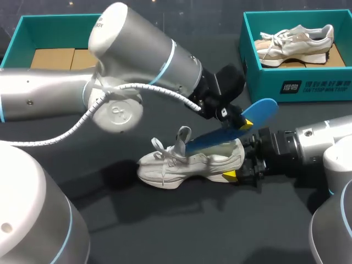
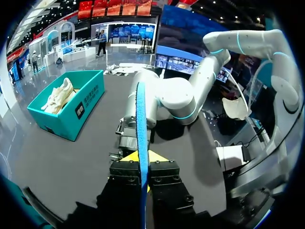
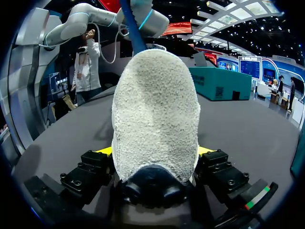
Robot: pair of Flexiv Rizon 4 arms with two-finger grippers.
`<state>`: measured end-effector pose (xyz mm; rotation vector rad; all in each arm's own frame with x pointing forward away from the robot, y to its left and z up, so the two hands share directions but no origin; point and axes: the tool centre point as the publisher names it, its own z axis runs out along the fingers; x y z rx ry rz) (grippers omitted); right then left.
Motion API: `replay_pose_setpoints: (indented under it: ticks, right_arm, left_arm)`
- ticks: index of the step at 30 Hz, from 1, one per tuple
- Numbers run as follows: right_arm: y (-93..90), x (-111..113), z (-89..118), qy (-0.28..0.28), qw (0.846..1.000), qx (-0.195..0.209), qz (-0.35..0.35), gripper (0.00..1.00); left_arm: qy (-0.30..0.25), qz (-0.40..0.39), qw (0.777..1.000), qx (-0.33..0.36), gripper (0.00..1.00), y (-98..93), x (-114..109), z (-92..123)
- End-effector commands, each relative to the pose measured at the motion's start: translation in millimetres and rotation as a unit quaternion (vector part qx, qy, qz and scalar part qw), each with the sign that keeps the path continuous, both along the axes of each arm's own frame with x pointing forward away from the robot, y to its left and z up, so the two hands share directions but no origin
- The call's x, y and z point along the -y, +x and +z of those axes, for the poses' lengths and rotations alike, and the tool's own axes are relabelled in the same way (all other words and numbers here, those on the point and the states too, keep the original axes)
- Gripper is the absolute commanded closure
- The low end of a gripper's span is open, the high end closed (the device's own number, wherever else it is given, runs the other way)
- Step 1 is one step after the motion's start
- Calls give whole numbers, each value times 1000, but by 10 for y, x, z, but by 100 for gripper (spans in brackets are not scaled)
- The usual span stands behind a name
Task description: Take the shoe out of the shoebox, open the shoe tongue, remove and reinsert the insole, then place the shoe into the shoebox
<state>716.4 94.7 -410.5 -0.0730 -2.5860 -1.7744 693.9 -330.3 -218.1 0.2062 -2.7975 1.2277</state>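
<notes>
On the dark surface (image 1: 181, 225), right claw (image 3: 155, 155) clamped on heel of white shoe (image 1: 190, 163), left claw (image 2: 143, 160) clamped on blue insole (image 1: 231, 132).

Head view: fixed high behind robot, looks down over dark grey tabletop (image 1: 165, 231), mid-range.
Left wrist view: very close, edge-on along thin blue foam insole (image 2: 141, 143), faces silver right arm (image 2: 176, 98).
Right wrist view: tight against heel of white lace-up sneaker (image 3: 155, 109), faces left arm (image 3: 143, 19).
Shared by all three: insole; by head and left wrist views: teal cardboard shoebox (image 1: 297, 88).
</notes>
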Motion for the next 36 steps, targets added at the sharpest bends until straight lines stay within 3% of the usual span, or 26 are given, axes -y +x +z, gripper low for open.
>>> replay_pose_setpoints:
  ticks: [1, 10, 17, 21, 34, 36]
  right_arm:
    - [-9, -11, 6, -2, 1000, 0, -1, 100]
    - [-9, -11, 6, -2, 1000, 0, -1, 100]
    - [-9, -11, 6, -2, 1000, 0, -1, 100]
    - [-9, -11, 6, -2, 1000, 0, -1, 100]
    - [-9, -11, 6, -2, 1000, 0, -1, 100]
    - [-9, -11, 6, -2, 1000, 0, -1, 100]
  left_arm:
    - [-1, -4, 1000, -2, 100, 6, -98, 44]
    - [-1, -4, 1000, -2, 100, 6, -98, 44]
    - [-90, 45, 995, -17, 100, -111, -323, 767]
    - [-167, 55, 981, -79, 100, -163, -571, 1174]
    - [-167, 55, 981, -79, 100, -163, -571, 1174]
    - [-206, 62, 973, -78, 100, -248, -655, 1257]
